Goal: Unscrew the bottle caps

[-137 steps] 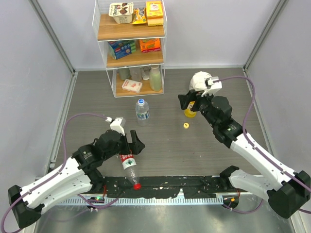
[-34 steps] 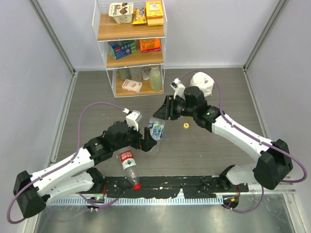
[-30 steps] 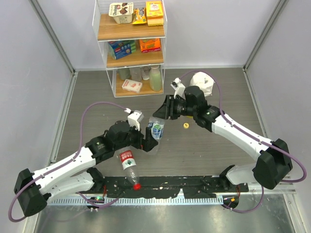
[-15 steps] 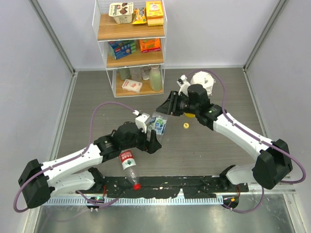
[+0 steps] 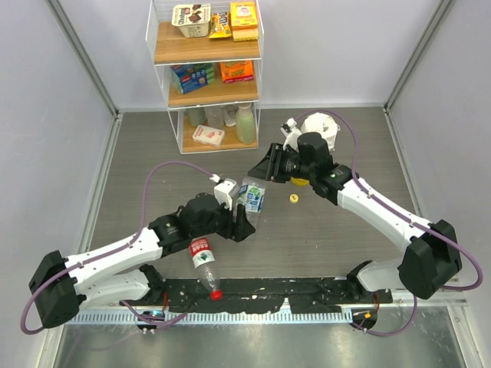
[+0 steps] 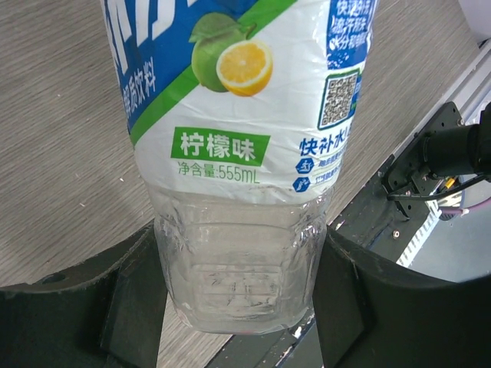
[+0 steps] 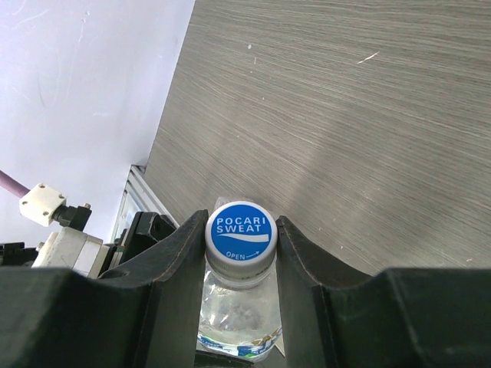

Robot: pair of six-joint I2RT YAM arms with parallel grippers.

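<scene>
Over the grey table (image 5: 153, 161) I am holding the blue-label Pocari Sweat bottle (image 6: 238, 153) tilted. My left gripper (image 6: 238, 295) is clamping its clear base, and my right gripper (image 7: 242, 257) is pinching its blue-topped cap (image 7: 241, 232). The red-label bottle (image 5: 202, 262) is lying near my bases, wearing its red cap (image 5: 217, 293). The yellow cap (image 5: 293, 198) is lying loose under my right arm.

Wire shelf rack (image 5: 205, 54) at back of counter (image 5: 138, 146). Top tier: white tub (image 5: 191, 20), yellow packet (image 5: 220, 27), orange-yellow box (image 5: 244, 19). Middle: blue box (image 5: 192, 77), orange box (image 5: 237, 70). Bottom: white-red box (image 5: 208, 136), pale green bottle (image 5: 245, 124) upright. White lump (image 5: 322, 126) back right, can't ID. Black strip (image 5: 307, 294) along near edge.
</scene>
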